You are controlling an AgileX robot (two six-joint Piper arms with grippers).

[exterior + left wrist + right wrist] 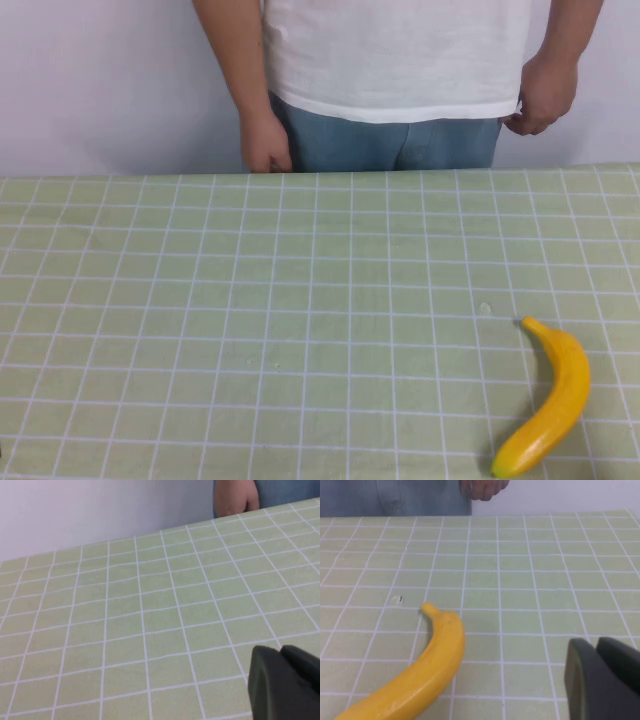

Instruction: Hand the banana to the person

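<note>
The yellow banana [552,398] lies on the green checked tablecloth at the near right, stem pointing away from me. It also shows in the right wrist view [432,662]. The person [400,60], in a white T-shirt and blue jeans, stands behind the far table edge with both hands hanging down. My right gripper [596,643] is shut and empty, low over the cloth beside the banana and apart from it. My left gripper [280,650] is shut and empty over bare cloth. Neither gripper shows in the high view.
The tablecloth [250,300] covers the whole table up to the far edge, where a white wall [100,80] rises. The person's hand [235,500] hangs at that edge. A small pale speck [485,308] lies on the cloth just left of the banana's stem.
</note>
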